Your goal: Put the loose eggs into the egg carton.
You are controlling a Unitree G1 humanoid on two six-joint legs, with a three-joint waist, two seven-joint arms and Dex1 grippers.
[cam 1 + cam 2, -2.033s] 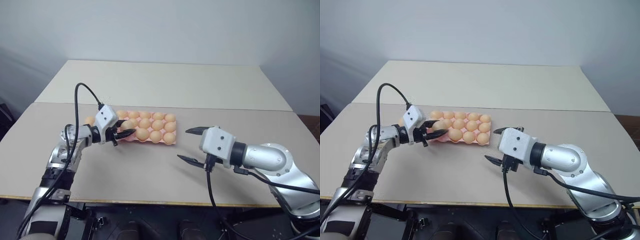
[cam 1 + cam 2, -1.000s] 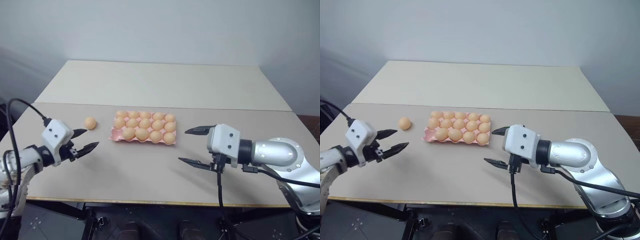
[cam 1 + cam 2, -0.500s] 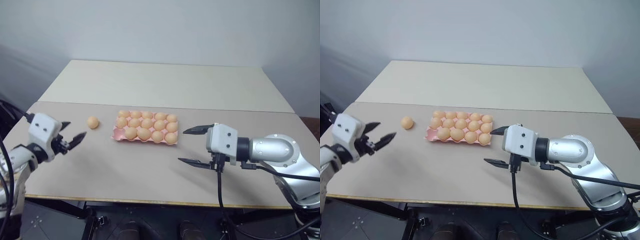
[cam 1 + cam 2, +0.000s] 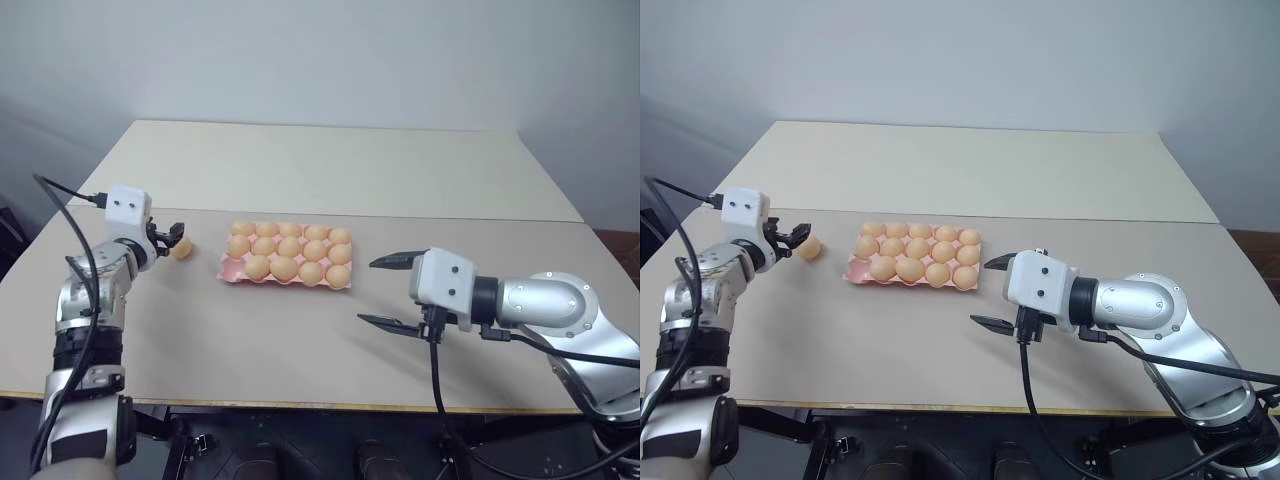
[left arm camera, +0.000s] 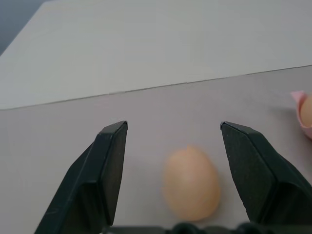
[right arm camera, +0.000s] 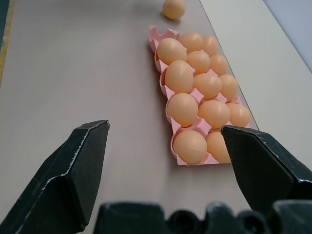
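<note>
One loose egg (image 4: 182, 249), pale orange, lies on the table just left of the egg carton (image 4: 229, 270). This pink tray holds several eggs, and its front left corner cup is bare. My left gripper (image 4: 170, 241) is open at the egg. In the left wrist view the egg (image 5: 190, 183) sits between the two black fingers (image 5: 109, 165) with a gap on each side. My right gripper (image 4: 366, 291) hangs open and holds nothing, to the right of the carton and nearer the front edge. Its wrist view looks along the carton (image 6: 159, 34) to the loose egg (image 6: 173, 9).
A second, paler table (image 4: 330, 165) adjoins at the back, with a seam line running behind the carton. Black cables (image 4: 432, 380) hang from both wrists. The table's front edge (image 4: 300, 404) runs below both arms.
My left arm has swung from the front left of the table forward to the loose egg, which now lies between its fingers. The right arm has stayed put.
</note>
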